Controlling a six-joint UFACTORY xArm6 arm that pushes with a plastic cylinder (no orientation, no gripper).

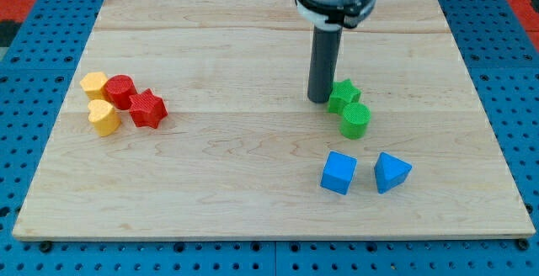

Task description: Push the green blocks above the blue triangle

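Observation:
A green star block (344, 95) and a green round block (356, 119) lie touching each other right of the board's middle, the star above the round one. The blue triangle (391, 172) lies lower right of them, with a blue cube (338, 172) on its left. My tip (319, 100) stands on the board right at the star's left side, touching or nearly touching it. The green blocks sit above the gap between the two blue blocks, slightly left of the triangle.
At the view's left lies a cluster: a yellow hexagon block (94, 83), a yellow heart block (104, 117), a red round block (120, 90) and a red star block (147, 108). The wooden board (253, 209) rests on a blue perforated table.

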